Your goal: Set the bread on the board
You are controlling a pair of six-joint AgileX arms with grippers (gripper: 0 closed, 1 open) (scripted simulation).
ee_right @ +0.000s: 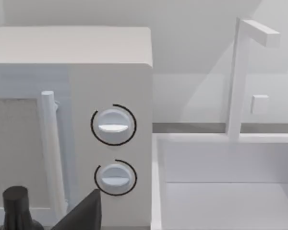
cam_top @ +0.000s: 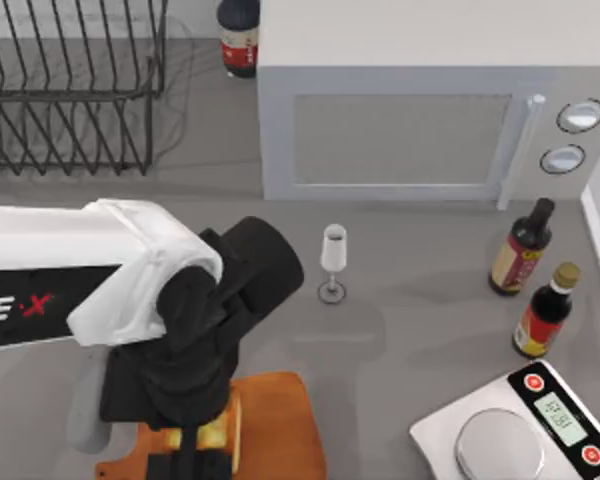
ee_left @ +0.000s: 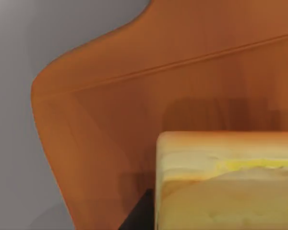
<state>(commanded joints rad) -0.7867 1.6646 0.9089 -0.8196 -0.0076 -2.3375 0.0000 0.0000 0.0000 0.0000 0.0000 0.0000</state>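
Left arm: white-and-black AgileX arm reaching in from nine o'clock, bent down over the board (cam_top: 285,425).
Left gripper (cam_top: 193,452): at six o'clock, jaws closed on the bread (cam_top: 220,432).
Bread: just above or on the board; contact unclear.
Surface: grey table (cam_top: 410,320); wine glass (cam_top: 333,262) at centre, microwave (cam_top: 430,110) at one o'clock, scale (cam_top: 525,430) at five o'clock.

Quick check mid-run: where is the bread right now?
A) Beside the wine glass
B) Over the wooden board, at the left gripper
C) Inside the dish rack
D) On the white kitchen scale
B: the top view shows the bread at the left gripper over the board; the left wrist view shows it against the board's wood.
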